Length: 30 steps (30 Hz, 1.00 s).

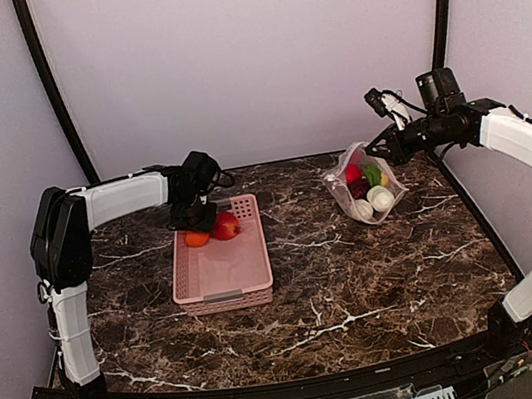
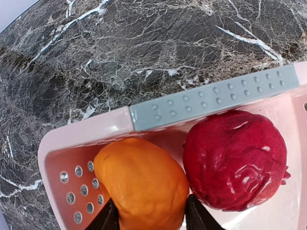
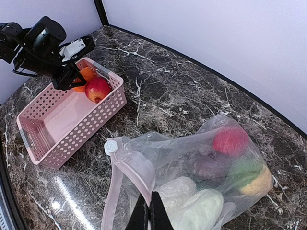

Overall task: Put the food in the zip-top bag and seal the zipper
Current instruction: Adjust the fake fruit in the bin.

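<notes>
My left gripper [image 1: 196,221] reaches into the far end of the pink basket, and its fingers [image 2: 109,218] press both sides of an orange toy fruit [image 2: 139,177]. A red toy fruit [image 2: 235,160] lies touching it on the right. Both also show in the top view, the orange one [image 1: 196,238] and the red one [image 1: 226,226]. My right gripper [image 3: 150,206] is shut on the pinkish zipper strip [image 3: 134,165] and holds the mouth of the clear zip-top bag [image 3: 192,153] up and open. Inside it lie red [image 3: 231,141], dark purple [image 3: 211,167], green [image 3: 244,170], yellow [image 3: 256,184] and white [image 3: 201,211] pieces.
The pink slotted basket [image 1: 224,285] stands left of centre, with a grey handle strip [image 2: 216,98] on its end rim. The bag [image 1: 365,184] sits at the back right on the dark marble table [image 1: 359,276]. White walls close off the back and sides.
</notes>
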Each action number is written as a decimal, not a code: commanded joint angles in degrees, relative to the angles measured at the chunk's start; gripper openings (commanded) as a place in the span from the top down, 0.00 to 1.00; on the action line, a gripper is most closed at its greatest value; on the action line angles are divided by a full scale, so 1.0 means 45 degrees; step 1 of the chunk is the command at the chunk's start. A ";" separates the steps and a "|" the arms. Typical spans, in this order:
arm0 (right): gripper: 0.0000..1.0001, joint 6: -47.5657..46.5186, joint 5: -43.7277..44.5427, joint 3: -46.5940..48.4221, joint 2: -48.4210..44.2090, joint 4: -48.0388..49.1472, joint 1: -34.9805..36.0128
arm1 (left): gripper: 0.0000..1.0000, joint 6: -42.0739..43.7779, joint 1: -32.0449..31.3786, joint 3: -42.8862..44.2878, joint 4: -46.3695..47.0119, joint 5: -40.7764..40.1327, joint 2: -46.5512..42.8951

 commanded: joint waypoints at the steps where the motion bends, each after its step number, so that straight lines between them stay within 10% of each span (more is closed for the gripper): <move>1: 1.00 0.0186 -0.0257 0.0435 0.0043 -0.0011 -0.0023 | 0.57 -0.0066 0.0127 0.0467 -0.0748 0.0146 -0.0184; 30: 1.00 0.0302 -0.0739 0.0660 0.0290 -0.0083 -0.0019 | 0.57 -0.0591 -0.2959 -0.2215 -0.1256 0.2528 -0.2466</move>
